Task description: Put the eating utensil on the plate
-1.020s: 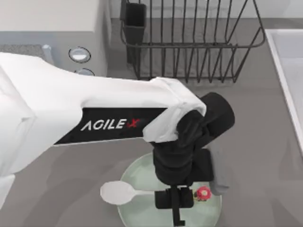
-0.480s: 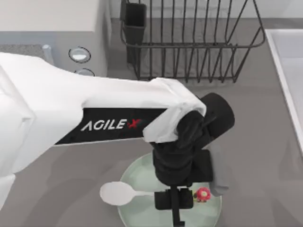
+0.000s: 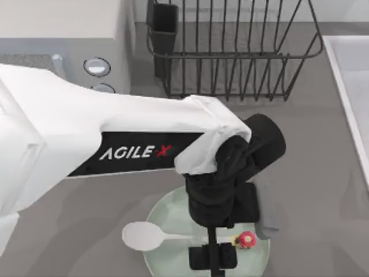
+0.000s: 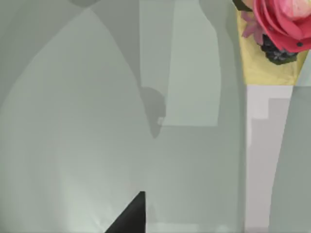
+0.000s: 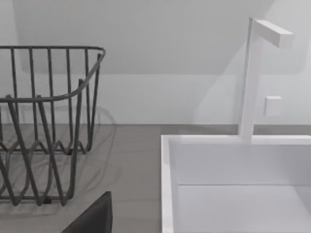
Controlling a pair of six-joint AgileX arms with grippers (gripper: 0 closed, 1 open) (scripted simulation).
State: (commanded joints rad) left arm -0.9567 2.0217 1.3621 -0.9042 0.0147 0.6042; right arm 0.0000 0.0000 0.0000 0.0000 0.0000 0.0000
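Left arm is reaching across the table from the top view's left, its white shell and black wrist hanging over the plate (image 3: 167,210). The plate is round, pale mint-green and glossy, with a low raised rim. The white spoon (image 3: 147,235) is lying across it: the oval bowl is overhanging the plate's left rim, the thin handle is running right to a red-pink flower ornament (image 3: 247,239) inside the rim. In the left wrist view that ornament (image 4: 282,22) is showing close, petals over a yellow base, above the smooth plate surface (image 4: 97,145).

The left gripper (image 3: 214,258) is sitting just below the handle, apparently spread and off the spoon, though the wrist hides much.

Against a second ago: the fingers were straddling the handle; now the handle is showing bare.

A dark wire dish rack (image 3: 230,52) is standing behind. The right wrist view is showing the rack (image 5: 43,121) beside a white sink (image 5: 233,184).
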